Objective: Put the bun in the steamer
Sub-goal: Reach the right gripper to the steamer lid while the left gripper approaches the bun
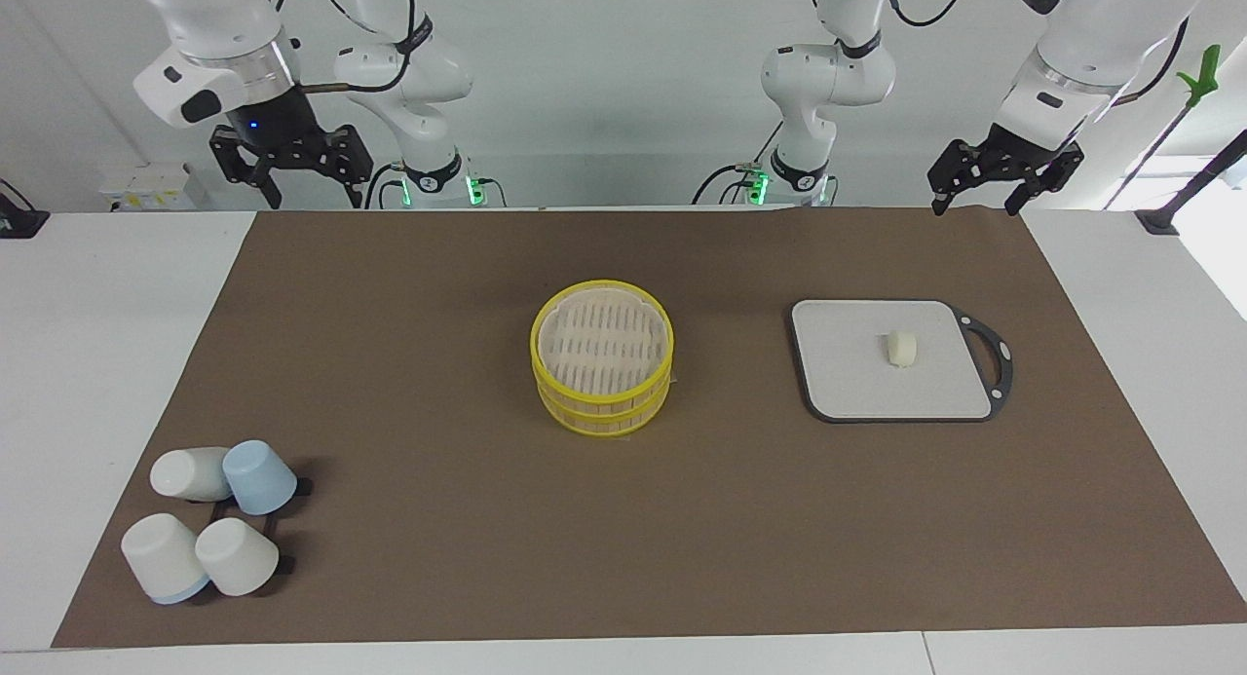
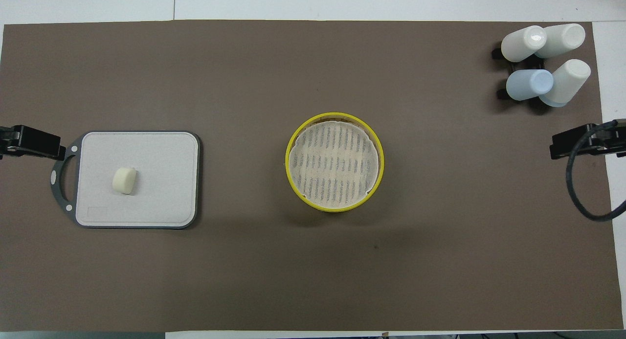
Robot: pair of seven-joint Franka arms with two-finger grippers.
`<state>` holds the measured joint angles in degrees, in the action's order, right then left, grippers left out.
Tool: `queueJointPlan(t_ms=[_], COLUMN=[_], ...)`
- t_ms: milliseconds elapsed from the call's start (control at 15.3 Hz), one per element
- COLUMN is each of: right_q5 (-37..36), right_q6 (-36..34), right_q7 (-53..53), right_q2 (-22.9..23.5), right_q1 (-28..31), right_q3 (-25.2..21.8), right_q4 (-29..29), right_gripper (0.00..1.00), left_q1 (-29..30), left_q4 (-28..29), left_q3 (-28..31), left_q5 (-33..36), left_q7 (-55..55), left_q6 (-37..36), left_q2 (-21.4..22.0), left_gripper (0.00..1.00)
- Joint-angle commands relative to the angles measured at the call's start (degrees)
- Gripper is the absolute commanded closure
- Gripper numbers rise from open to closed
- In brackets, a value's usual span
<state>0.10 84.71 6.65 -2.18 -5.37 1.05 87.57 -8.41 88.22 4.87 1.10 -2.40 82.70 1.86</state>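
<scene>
The bun (image 1: 901, 348) lies on a grey board with a black handle (image 1: 848, 373), toward the left arm's end of the table; it also shows in the overhead view (image 2: 124, 180). The steamer (image 1: 602, 404) stands at the middle of the brown mat with its slatted lid on; in the overhead view (image 2: 287, 163) the lid covers its whole top. My left gripper (image 1: 974, 206) is open and empty, up in the air over the mat at the left arm's end. My right gripper (image 1: 308, 200) is open and empty, raised over the mat at the right arm's end.
Several white and blue cups (image 1: 209, 519) lie on a black rack at the right arm's end, farther from the robots than the steamer; they also show in the overhead view (image 2: 545, 65). The board (image 2: 161, 182) sits level with the steamer.
</scene>
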Motion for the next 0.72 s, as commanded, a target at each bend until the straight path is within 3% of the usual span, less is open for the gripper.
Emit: queueJointPlan(t_ms=[0,261,457,652], right_q5=[3.2,0.5,-1.7,-1.7], right_q6=[4.7,11.3,20.9,26.0], right_q7=[14.6,29.2,35.7,36.0], right_q2=[5.6,18.3,22.0,24.0], right_q1=[-9.2,-22.0,-26.8,-29.2], right_q3=[0.3,0.2,0.3,0.3], right_q4=[-1.4,-6.4,-3.7,0.0], right_gripper=[0.0,0.0,0.0,0.0], left_q1=[0.6,2.2,2.8,5.2], left_q4=[8.9,26.4,39.0,48.0], left_q3=[-0.2,0.0,0.0,0.0], left_q5=[1.1,1.1,1.1,1.1], left_q7=[-1.3,-5.8,-12.9,-17.5], left_q6=[6.0,18.7,31.9,47.3], left_q2=[4.9,11.2,10.5,6.5], left_gripper=[0.0,0.0,0.0,0.0])
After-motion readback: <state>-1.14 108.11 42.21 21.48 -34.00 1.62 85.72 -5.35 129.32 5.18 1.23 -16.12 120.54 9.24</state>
